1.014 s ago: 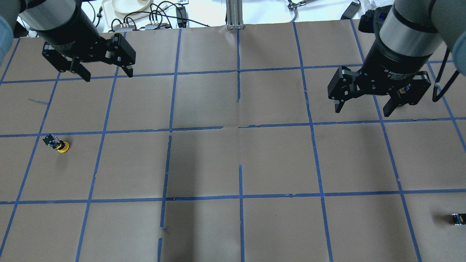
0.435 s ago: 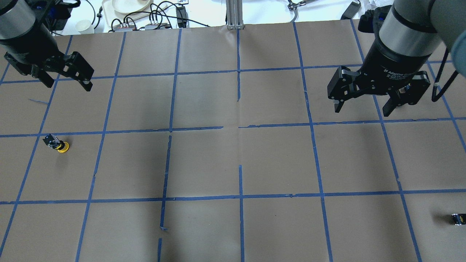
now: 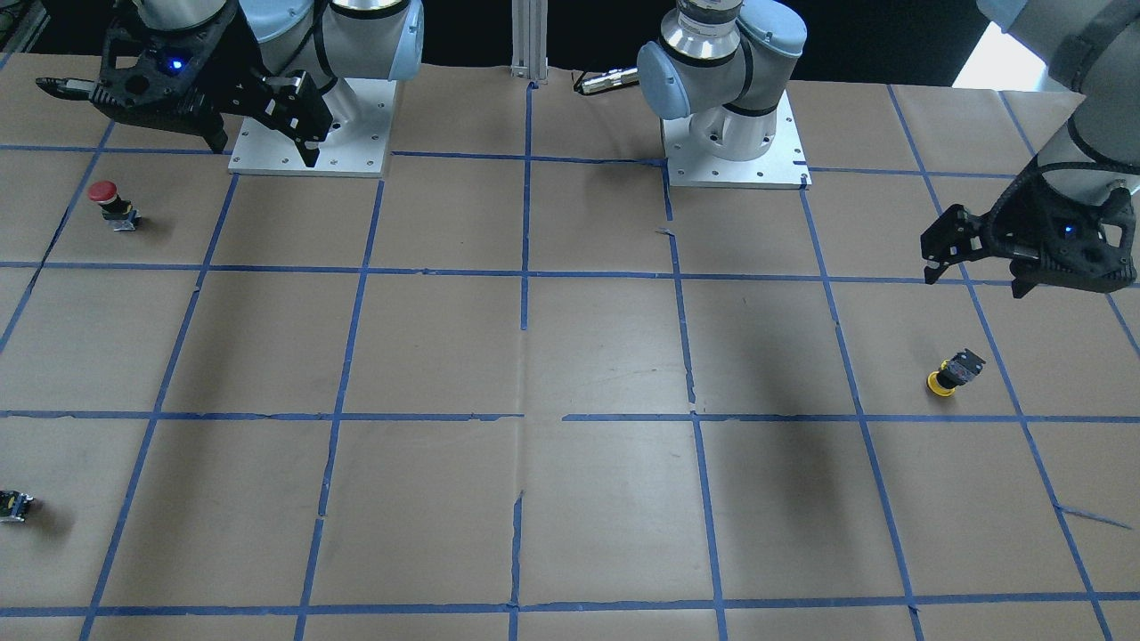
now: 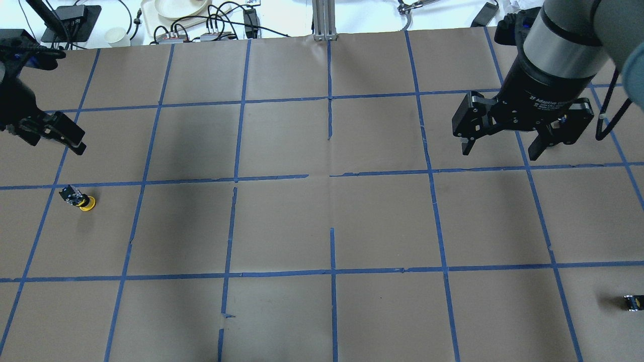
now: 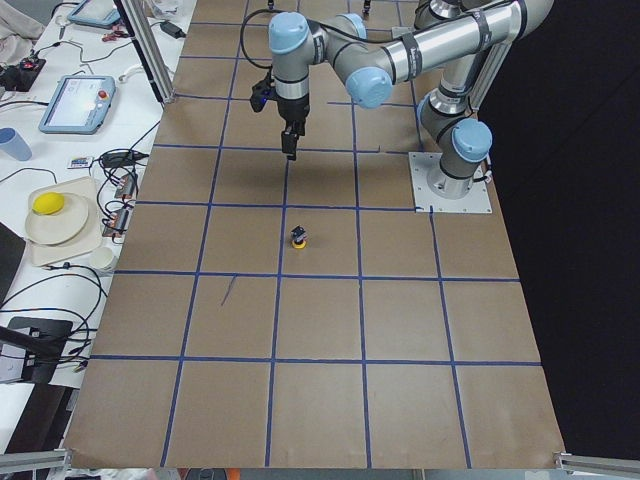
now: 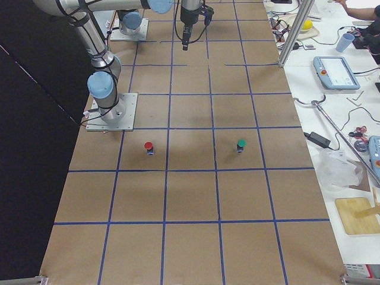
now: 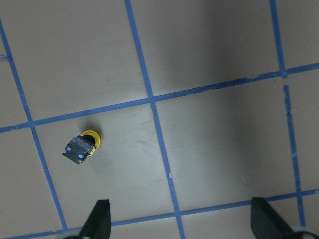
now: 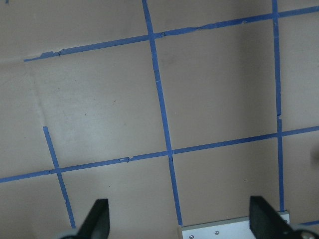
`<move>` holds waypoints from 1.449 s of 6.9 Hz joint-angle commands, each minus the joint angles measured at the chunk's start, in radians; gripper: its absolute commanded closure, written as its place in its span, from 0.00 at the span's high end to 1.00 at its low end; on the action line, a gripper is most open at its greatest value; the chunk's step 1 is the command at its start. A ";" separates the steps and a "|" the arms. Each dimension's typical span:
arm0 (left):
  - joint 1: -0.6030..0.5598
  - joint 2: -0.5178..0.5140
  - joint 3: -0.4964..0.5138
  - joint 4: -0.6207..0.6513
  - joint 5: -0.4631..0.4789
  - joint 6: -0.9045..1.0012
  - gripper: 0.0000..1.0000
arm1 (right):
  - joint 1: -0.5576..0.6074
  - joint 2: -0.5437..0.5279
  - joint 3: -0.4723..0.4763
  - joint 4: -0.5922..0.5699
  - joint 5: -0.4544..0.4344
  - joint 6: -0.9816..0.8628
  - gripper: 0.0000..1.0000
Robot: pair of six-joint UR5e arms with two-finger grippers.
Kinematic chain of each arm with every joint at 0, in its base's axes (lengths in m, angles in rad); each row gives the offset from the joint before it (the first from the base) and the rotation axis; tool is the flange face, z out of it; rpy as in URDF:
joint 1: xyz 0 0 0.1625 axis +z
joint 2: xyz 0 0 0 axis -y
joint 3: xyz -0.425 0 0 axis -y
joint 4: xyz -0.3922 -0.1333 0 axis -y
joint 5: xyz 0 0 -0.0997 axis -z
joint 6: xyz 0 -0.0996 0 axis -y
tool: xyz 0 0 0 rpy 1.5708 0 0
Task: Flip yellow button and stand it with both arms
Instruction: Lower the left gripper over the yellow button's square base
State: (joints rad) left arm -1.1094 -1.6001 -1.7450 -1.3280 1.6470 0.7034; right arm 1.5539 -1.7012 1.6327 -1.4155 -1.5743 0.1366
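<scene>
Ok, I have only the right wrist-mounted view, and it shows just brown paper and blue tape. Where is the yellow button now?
Observer: The yellow button is on the robot's left half of the table, far from the right gripper.
Operator: Does it stand correctly?
Observer: No. Its yellow cap rests on the paper and its dark body is tilted upward.
Operator: Is the other arm close to it?
Observer: The left gripper hovers above the table near the button, its fingers wide apart, touching nothing.
Operator: Is anything on my side?
Observer: A red button stands cap up on the robot's right side.
</scene>
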 commanded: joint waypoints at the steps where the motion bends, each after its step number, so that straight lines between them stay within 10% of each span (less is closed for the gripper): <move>1: 0.096 -0.001 -0.157 0.249 -0.006 0.188 0.99 | 0.000 0.000 0.003 -0.002 0.000 0.000 1.00; 10: 0.272 -0.208 -0.106 0.263 -0.151 0.587 0.98 | 0.000 -0.002 0.012 -0.016 -0.027 0.000 1.00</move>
State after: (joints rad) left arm -0.8390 -1.7936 -1.8502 -1.0627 1.5007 1.2532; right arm 1.5539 -1.7027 1.6444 -1.4300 -1.5958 0.1370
